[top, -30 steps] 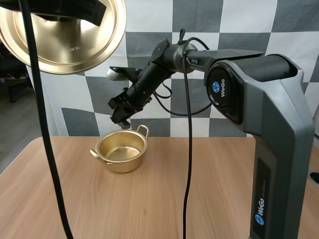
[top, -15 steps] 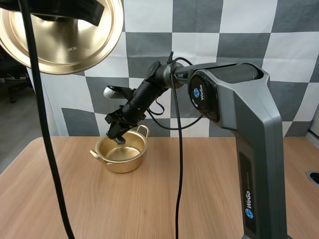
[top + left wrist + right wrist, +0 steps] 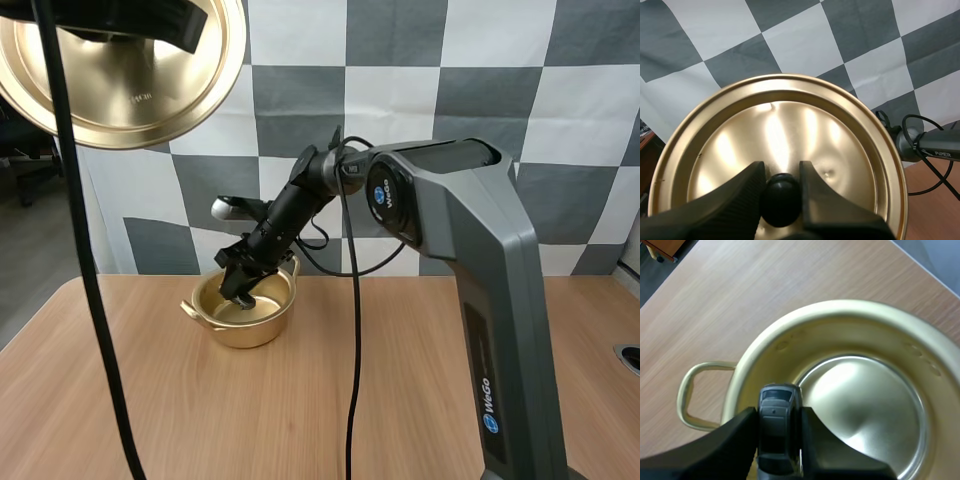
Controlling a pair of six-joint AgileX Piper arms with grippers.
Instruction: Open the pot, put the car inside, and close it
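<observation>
Right gripper (image 3: 779,416) pinches dark grey toy car (image 3: 778,407), its lower end hidden between fingers, inside round brass pot (image 3: 850,310) on wooden table (image 3: 740,285). Left gripper (image 3: 781,179) clamps black knob (image 3: 781,200) of round gold lid (image 3: 810,115). Lid aloft, 11 o'clock from pot, edge cut off.

High view faces forward-down; right wrist (close above) shares pot (image 3: 235,330)

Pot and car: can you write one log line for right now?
left gripper: lid held aloft | right gripper: car held inside open pot | lid: off
</observation>
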